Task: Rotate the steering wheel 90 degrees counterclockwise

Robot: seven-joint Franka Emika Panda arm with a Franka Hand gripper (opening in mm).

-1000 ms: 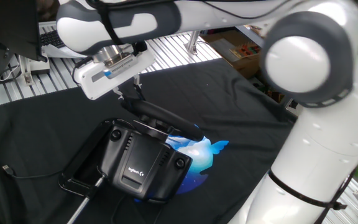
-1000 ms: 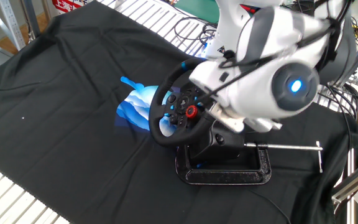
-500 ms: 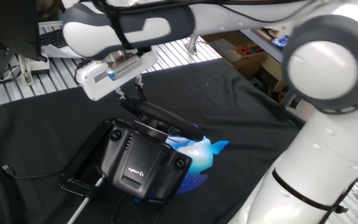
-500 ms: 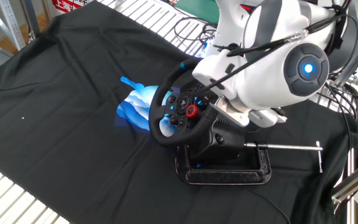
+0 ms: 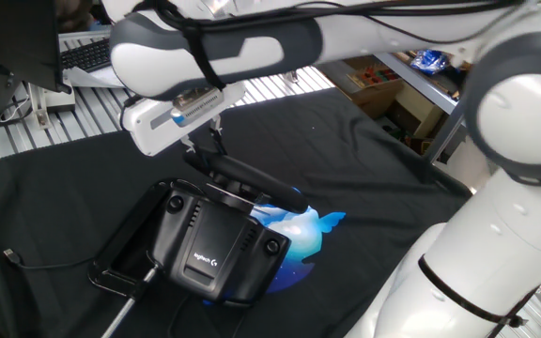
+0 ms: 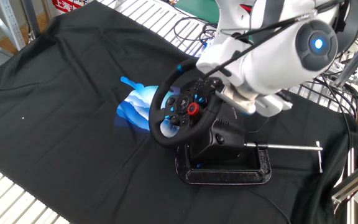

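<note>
The wheel [image 6: 180, 107] sits mid-table, mounted on its black base [image 5: 216, 246], which stands on a black cloth [image 6: 61, 93] draped over the table. In the other fixed view the rim faces the camera at a tilt, a ring of black padding with a red knob [image 6: 192, 109] and small coloured buttons on the hub. A short blue stripe [image 6: 184, 64] shows at the rim's upper edge, just under the arm. In the one fixed view the wheel [image 5: 242, 175] is nearly edge-on, a dark band jutting out behind the base, whose white logo [image 5: 206, 259] faces us.

The gripper [image 5: 204, 147] hangs from its white housing right over the far end of the rim. Its dark fingers [image 5: 217, 141] reach down to the padding and merge with it; they are pinching the rim. In the other fixed view the arm's bulky white joint covers that spot only in part.

Under the wheel a bright blue patch [image 6: 137, 102] lies on the cloth, spreading out to one side of the base. The base rests in a black clamp frame [image 6: 225, 173], and a thin metal rod [image 6: 284, 147] lies alongside it. A black cable [image 5: 45, 264] trails away from the base across the cloth.
</note>
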